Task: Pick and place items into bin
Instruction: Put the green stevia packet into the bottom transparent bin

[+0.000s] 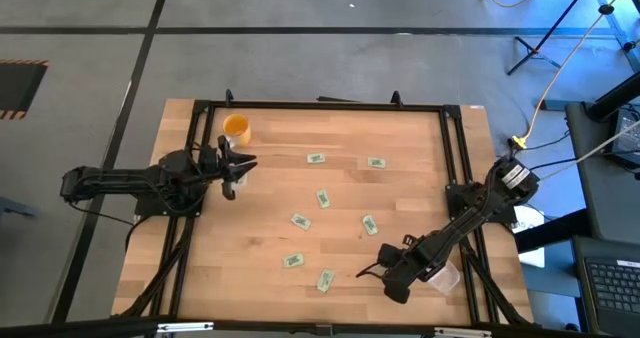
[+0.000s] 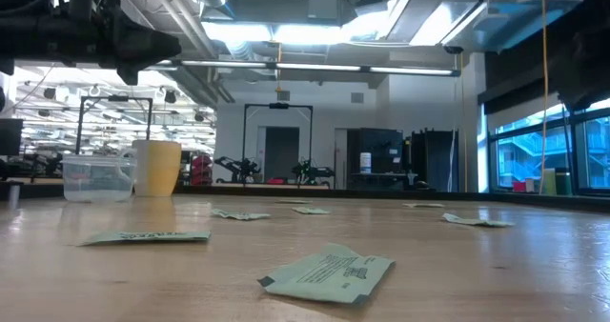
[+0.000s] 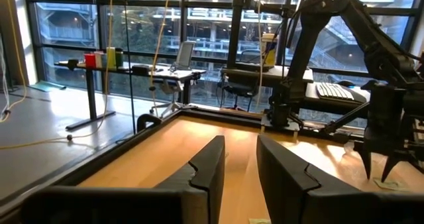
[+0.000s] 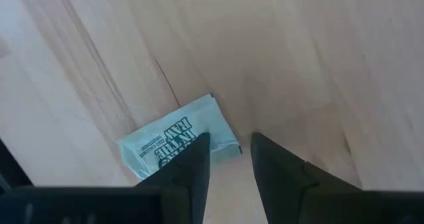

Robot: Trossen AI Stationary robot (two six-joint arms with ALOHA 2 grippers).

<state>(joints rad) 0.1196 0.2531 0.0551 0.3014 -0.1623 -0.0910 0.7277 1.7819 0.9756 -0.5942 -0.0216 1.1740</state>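
Several light green packets lie flat on the wooden table (image 1: 270, 238), among them one (image 1: 325, 279) near the front edge and one (image 1: 369, 223) mid-table. My right gripper (image 4: 228, 138) points down, open, close over another packet (image 4: 175, 141). That packet lies flat beside and partly behind one fingertip, and nothing is between the fingers. From the left wrist view that gripper (image 3: 377, 168) stands just above the packet (image 3: 387, 183). My left gripper (image 3: 240, 144) waits at the table's left, level and open. A clear plastic bin (image 2: 95, 177) stands below it, beside the orange cup (image 2: 157, 167).
A second pale translucent container (image 1: 445, 276) sits by my right arm near the front right corner. A black frame (image 1: 320, 105) runs round the table's edges. More packets (image 1: 316, 159) (image 1: 375, 162) lie toward the far side, with bare wood between them.
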